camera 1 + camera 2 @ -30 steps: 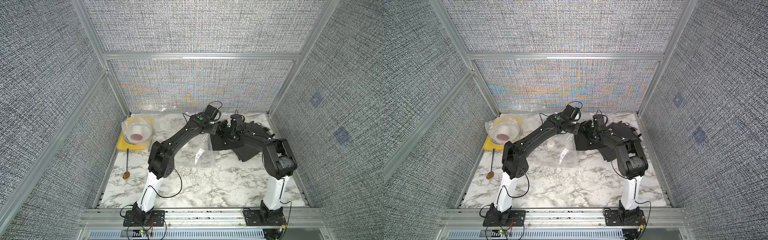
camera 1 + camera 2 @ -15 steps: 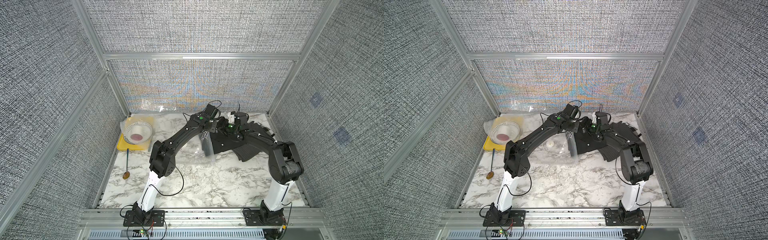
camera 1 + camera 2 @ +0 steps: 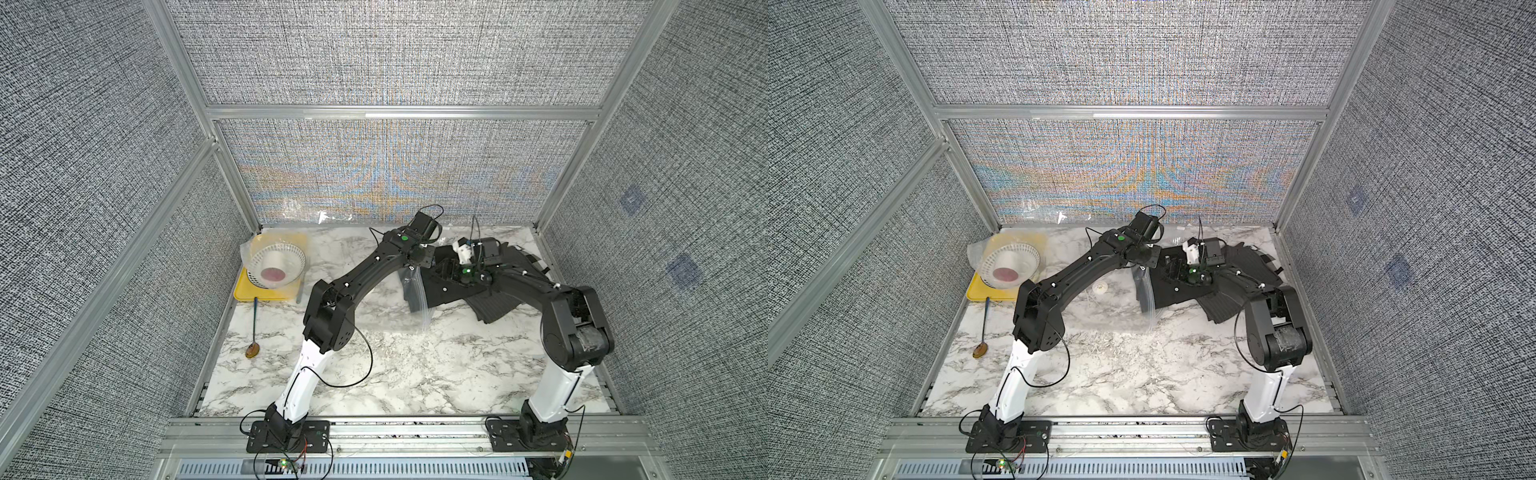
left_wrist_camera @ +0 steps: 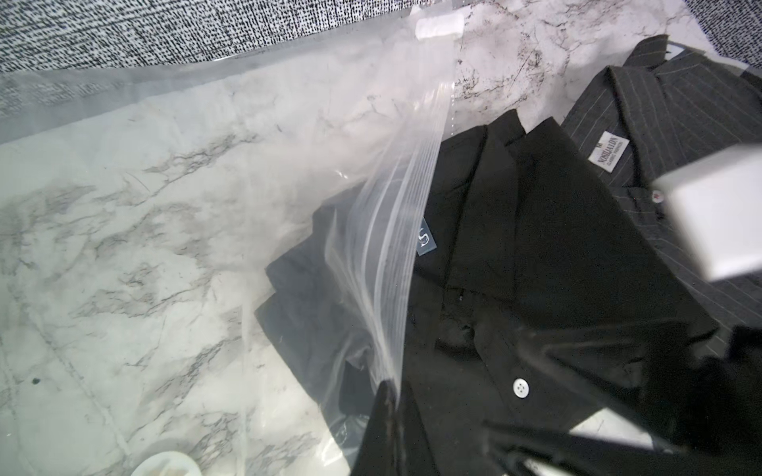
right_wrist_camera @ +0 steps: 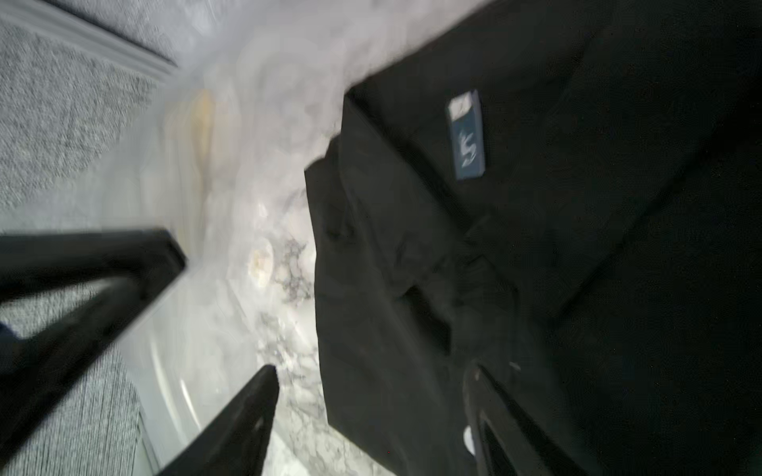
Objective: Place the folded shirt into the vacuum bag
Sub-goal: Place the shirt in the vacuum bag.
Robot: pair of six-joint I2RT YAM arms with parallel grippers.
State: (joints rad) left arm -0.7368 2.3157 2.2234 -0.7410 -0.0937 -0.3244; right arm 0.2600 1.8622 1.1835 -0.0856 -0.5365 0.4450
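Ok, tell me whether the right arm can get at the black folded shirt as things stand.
Probably yes: the right arm's open fingers hang over the black folded shirt, most of it uncovered. The left arm's fingers only pinch the zip edge of the clear plastic vacuum bag beside it.

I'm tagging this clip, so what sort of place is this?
Probably a robot lab cell: left arm and right arm mounted on a rail, grey fabric panels in a metal frame, marble-look table.

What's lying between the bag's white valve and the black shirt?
Only clear vacuum bag film over marble, nothing else; the left wrist view shows it between valve and black shirt.
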